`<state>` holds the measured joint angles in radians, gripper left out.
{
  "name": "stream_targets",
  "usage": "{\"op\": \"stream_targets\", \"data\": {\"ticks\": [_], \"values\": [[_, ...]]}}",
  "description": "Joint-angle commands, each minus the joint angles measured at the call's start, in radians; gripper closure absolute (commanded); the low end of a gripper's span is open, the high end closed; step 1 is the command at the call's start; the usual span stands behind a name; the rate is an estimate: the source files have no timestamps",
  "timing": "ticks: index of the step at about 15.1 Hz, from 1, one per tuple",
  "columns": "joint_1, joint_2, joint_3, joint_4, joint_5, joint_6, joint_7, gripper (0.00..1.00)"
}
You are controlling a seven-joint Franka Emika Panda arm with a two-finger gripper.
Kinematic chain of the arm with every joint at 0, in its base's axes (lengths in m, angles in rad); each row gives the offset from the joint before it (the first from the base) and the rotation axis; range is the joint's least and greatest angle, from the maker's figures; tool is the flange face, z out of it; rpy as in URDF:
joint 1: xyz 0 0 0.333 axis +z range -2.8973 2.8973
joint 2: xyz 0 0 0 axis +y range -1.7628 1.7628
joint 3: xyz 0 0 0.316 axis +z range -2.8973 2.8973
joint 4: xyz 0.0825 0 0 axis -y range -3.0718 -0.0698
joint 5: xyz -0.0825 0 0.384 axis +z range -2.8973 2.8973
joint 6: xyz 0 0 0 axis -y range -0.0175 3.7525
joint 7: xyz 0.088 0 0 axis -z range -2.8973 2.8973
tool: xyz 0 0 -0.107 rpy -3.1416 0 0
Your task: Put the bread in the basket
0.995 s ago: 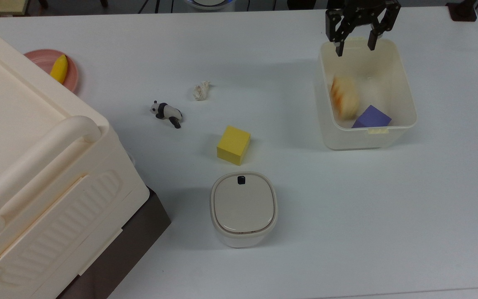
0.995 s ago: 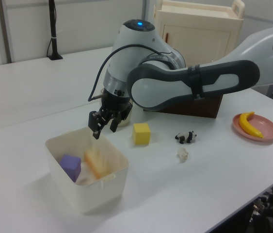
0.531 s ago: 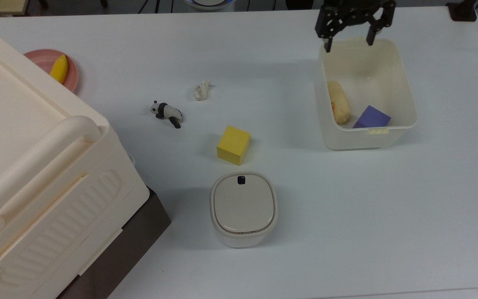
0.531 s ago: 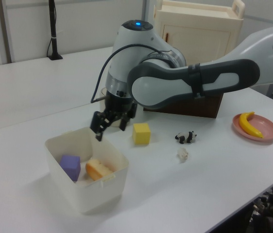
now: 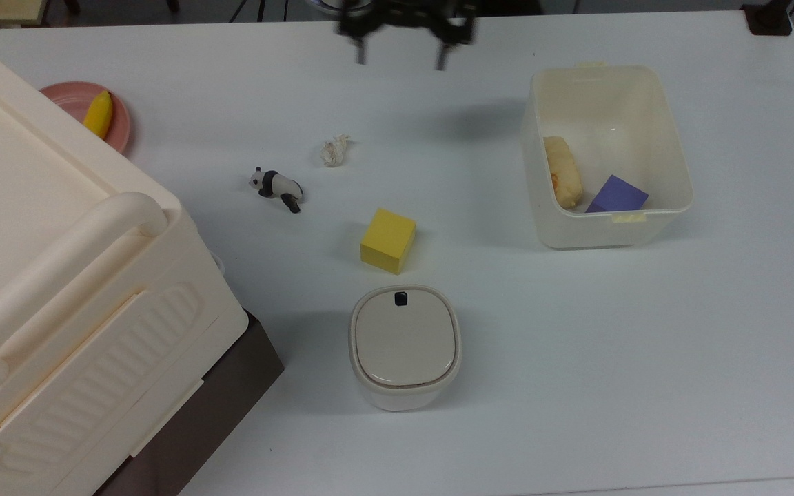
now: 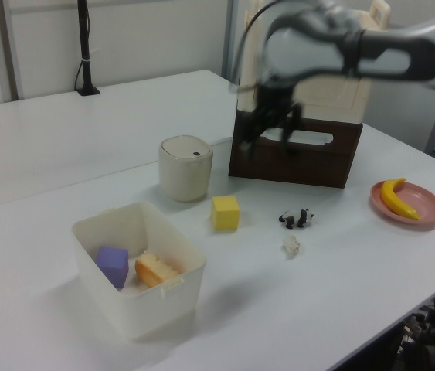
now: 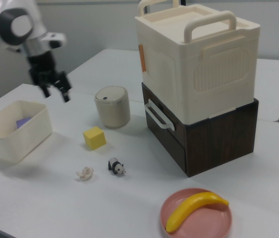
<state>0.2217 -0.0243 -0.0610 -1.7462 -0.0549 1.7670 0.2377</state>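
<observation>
- counter (image 5: 576, 358): white, everything sits on it
- basket (image 5: 673, 148): our landmark here
- gripper (image 5: 402, 62): fingers spread apart, nothing in them, hanging well off the basket toward the top view's left
- bread (image 5: 562, 179): lying inside the basket, beside a purple block (image 5: 617, 194)

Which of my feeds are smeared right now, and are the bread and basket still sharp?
In the top view the gripper is streaked by motion blur; in the left view the arm and gripper are smeared too. The right view shows the gripper blurred as well. The bread and the basket are sharp in the top view.
</observation>
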Motion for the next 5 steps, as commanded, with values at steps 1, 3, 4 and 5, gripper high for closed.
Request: {"op": "stream_targets", "data": {"ticks": [1, 3, 4, 5], "values": [[-0.053, -0.006, -0.079, 0.106, 0.081, -0.064, -0.043, 0.00], [-0.062, -0.006, -0.073, 0.106, 0.081, -0.064, -0.043, 0.00], [-0.064, -0.005, -0.072, 0.105, 0.079, -0.063, -0.046, 0.00], [-0.062, -0.003, -0.072, 0.102, 0.079, -0.063, -0.044, 0.00]]}}
